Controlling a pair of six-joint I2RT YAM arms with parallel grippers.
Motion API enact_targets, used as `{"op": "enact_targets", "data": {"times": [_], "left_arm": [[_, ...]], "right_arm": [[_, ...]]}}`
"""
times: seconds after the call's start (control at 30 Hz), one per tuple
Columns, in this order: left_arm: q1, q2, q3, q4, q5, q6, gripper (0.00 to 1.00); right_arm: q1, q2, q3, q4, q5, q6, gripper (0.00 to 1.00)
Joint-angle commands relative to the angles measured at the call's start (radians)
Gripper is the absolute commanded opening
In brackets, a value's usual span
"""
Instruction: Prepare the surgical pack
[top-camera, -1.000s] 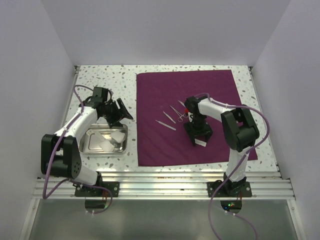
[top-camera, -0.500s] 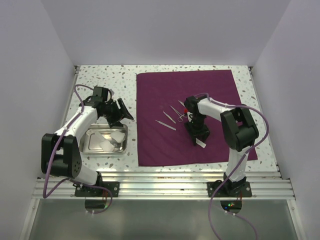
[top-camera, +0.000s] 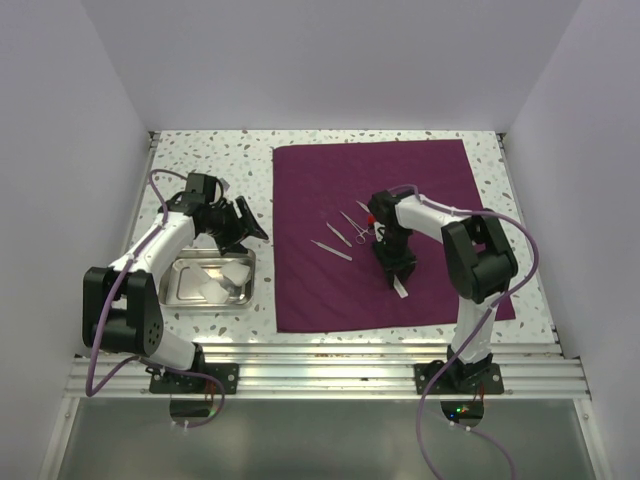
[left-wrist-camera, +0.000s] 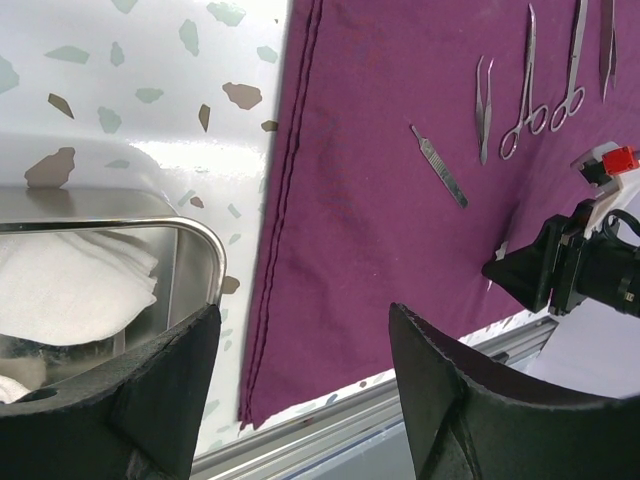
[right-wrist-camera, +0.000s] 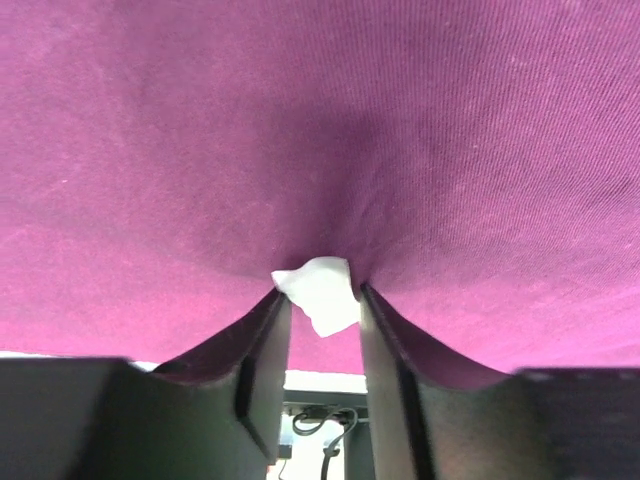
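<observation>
The dark-purple cloth (top-camera: 400, 180) lies spread on the table's right half. My right gripper (top-camera: 396, 280) points down onto its near part, and its fingers pinch a small white gauze square (right-wrist-camera: 320, 290) against the cloth (right-wrist-camera: 300, 120), which puckers around the tips. Scissors (top-camera: 358, 225) and tweezers (top-camera: 338, 235) lie in a row on the cloth left of that arm. The steel tray (top-camera: 180, 290) sits left of the cloth and holds more white gauze (left-wrist-camera: 70, 290). My left gripper (top-camera: 245, 222) hovers open above the tray's far right corner, with nothing between its fingers.
A thin flat silver tool (left-wrist-camera: 438, 166) lies on the cloth nearest the tray. The aluminium rail (top-camera: 320, 355) runs along the table's near edge just past the cloth's hem. White walls close in the table on the left, back and right.
The right gripper's fingers have closed in from wide apart onto the gauze square on the cloth. The left arm has barely moved.
</observation>
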Motion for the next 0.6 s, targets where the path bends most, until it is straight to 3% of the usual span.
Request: {"op": "enact_targets", "data": {"times": [0.0,0.17,0.57], "left_arm": [[-0.003,-0.015,0.036,0.003,0.024,0.018,0.72],[-0.003,-0.026,0.015,0.01,0.042,0.014,0.72],[-0.026,-0.034,-0.002,0.041,0.117,0.007,0.72]], "right_arm": [[-0.001,-0.063,0.015,0.022,-0.025,0.004,0.36],[-0.001,-0.067,0.005,0.025,-0.058,0.01,0.27],[0.001,-0.09,0.009,0.022,-0.099,0.039,0.25]]}}
